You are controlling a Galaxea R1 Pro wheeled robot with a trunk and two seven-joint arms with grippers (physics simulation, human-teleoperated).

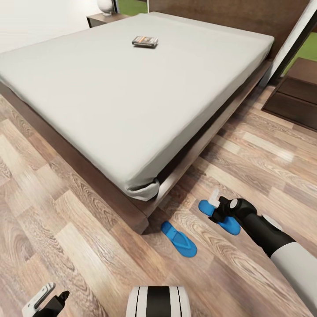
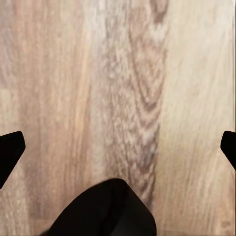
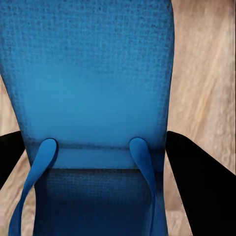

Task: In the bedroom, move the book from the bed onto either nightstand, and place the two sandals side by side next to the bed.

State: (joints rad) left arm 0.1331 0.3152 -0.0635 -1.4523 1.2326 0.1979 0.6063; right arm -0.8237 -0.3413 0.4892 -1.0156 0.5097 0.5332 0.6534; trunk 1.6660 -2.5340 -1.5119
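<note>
The book (image 1: 145,41) lies flat on the far half of the bed (image 1: 114,92), a dark paperback on the pale mattress. One blue sandal (image 1: 178,239) rests on the wood floor just off the bed's near corner. To its right is the second sandal (image 1: 230,226), with my right gripper (image 1: 219,215) shut across its middle. In the right wrist view the black fingers (image 3: 196,182) press both edges of that sandal (image 3: 93,83), straps toward the camera. My left gripper (image 1: 46,301) hangs open low at the left, over bare floor (image 2: 118,98). A nightstand (image 1: 102,18) stands beyond the bed's far left corner.
A white lamp base (image 1: 105,6) stands on the far nightstand. A second dark drawer cabinet (image 1: 294,94) stands right of the bed, with a floor strip between. The bed frame's dark rail (image 1: 189,158) runs close to the sandals. My trunk (image 1: 158,301) shows at the bottom.
</note>
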